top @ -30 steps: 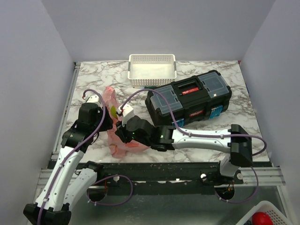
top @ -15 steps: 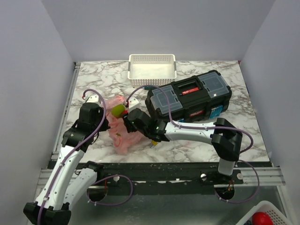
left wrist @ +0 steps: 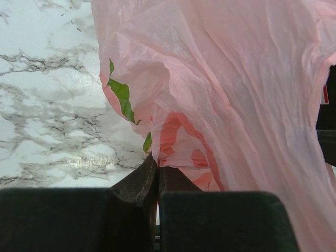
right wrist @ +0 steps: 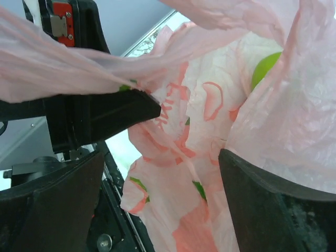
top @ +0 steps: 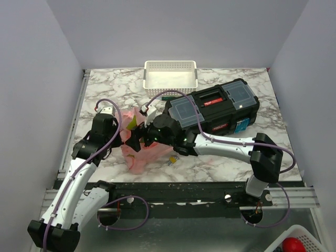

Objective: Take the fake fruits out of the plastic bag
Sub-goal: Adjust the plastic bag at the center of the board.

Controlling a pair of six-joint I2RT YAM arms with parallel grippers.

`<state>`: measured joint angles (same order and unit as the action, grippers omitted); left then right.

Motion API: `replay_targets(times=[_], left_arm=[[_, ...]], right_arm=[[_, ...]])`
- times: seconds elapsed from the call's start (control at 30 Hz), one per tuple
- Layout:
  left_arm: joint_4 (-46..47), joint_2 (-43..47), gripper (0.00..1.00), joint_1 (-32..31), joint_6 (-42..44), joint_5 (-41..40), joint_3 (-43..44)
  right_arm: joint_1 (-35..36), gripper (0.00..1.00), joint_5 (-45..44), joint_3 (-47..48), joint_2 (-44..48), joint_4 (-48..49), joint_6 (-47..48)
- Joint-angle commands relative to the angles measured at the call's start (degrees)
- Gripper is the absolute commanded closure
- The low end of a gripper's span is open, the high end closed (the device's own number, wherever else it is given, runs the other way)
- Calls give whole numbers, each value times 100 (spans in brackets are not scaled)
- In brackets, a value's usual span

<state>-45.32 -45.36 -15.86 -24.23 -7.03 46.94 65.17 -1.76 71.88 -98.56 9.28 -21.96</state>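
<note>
My left claw [left wrist: 156, 169] is clamped shut on a fold of the plastic bag [top: 140, 155], which lies bunched on the marble surface [top: 226, 157] just beside the black toolbox [top: 212, 107]. My right claw [right wrist: 160, 168] is spread wide, with a finger on either side of the crumpled pink film and nothing gripped between them. One of the fake fruits, a bright green apple [right wrist: 265, 67], shows partly behind film at the upper edge of the right wrist view. From overhead it sits at the bag's far end, near the left claw. A red fruit sits in the white basket at the bottom right of the overhead view, but I can't find the darker green one in any view (probably buried in the folds, but that's a guess).

As I read it, the step in hand is getting the right claw onto that green apple. I'd hold the left pinch firm and high so the film is taut, then steer the right claw toward the green patch. Closing where it is now would likely catch only loose film. The apple looks glossy and round, so I'd centre the fingers across its widest part and close gently, since an off-centre squeeze could pop it out.
</note>
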Motion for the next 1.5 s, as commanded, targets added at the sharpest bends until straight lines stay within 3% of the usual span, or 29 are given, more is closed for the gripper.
replay_targets(times=[0.0,0.1,0.2,0.33,0.43,0.53,0.77,0.83,1.03,1.2,1.37,1.47], left_arm=[[-388,86,100,5,-56,-101,267],[-480,247,97,12,-133,-51,356],[-640,367,75,13,-110,151,532],[-963,572,61,12,-175,607,737],[-813,950,51,12,-284,1726,572],[-60,1381,41,13,-620,2756,90],[1018,635,66,12,-750,2022,-93],[1235,242,79,79,-683,1837,-51],[1226,-1102,100,615,-554,1551,504],[1446,-1536,100,1206,-651,2081,329],[1664,-1402,82,1416,-746,2139,-98],[1647,-1348,77,1521,-679,1852,-163]], right_arm=[[21,13,73,281,-246,121,-173],[19,35,-185,388,-520,81,-188],[21,51,-128,342,-742,246,-296],[31,60,433,186,-1014,664,-635],[28,64,591,32,-1142,953,-1035],[31,64,819,-198,-1203,1377,-1460],[27,62,732,-929,-1121,2095,-2447],[42,61,692,-958,-1134,2036,-2505],[291,50,-248,-1004,-995,1377,-2307],[355,47,-712,-1268,-928,1060,-2253],[520,42,-834,-1350,-1060,1052,-2003],[599,38,-964,-1221,-1155,880,-1802]])
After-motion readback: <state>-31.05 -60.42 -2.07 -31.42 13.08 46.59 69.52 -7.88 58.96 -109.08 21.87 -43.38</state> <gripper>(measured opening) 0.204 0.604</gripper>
